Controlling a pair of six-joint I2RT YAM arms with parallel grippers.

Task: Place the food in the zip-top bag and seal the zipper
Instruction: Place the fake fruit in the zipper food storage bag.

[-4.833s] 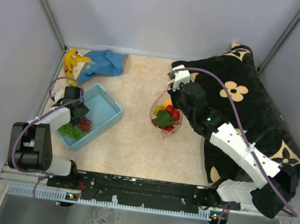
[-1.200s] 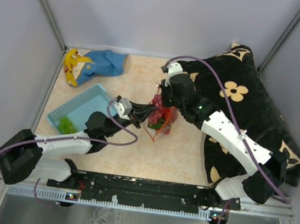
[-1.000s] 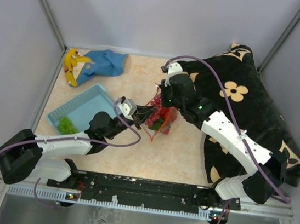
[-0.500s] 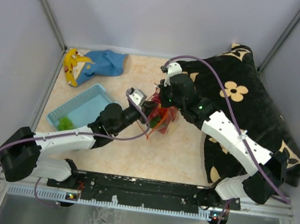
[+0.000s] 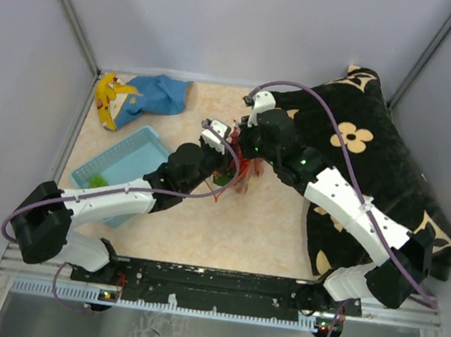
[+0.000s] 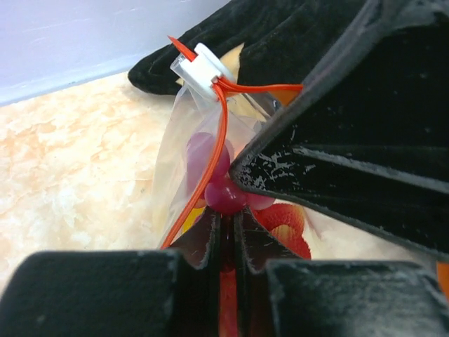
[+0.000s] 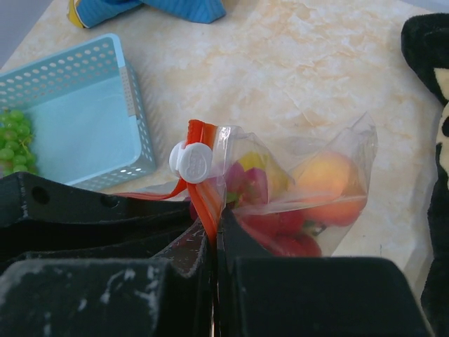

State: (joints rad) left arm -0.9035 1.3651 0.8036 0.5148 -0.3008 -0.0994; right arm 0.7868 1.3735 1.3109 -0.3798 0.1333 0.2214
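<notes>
Top external view: clear crinkly zip-top bag (image 5: 247, 171) is sitting mid-worktop (image 5: 225, 231), between light-blue plastic basket (image 5: 140, 153) and black flowered cushion (image 5: 375, 171) | my right pincer (image 7: 214, 223) is clamping fully closed on thin orange-red zipper strip (image 7: 203, 193), just under its white end piece (image 7: 191, 161) | my left pincer (image 6: 224, 214) is pinching, fully closed, dark red toy grapes (image 6: 224, 195) inside the bag's mouth

The clear, crinkly plastic zip-top bag (image 7: 302, 151) looks glossy; the light-blue perforated plastic basket (image 7: 77, 133) smooth; the black floral cushion (image 5: 393, 157) velvety cloth.

Zip-top bag (image 5: 246, 171) partly hidden under right gripper (image 5: 239, 160); green grapes (image 7: 12, 137) cut by edge.
</notes>
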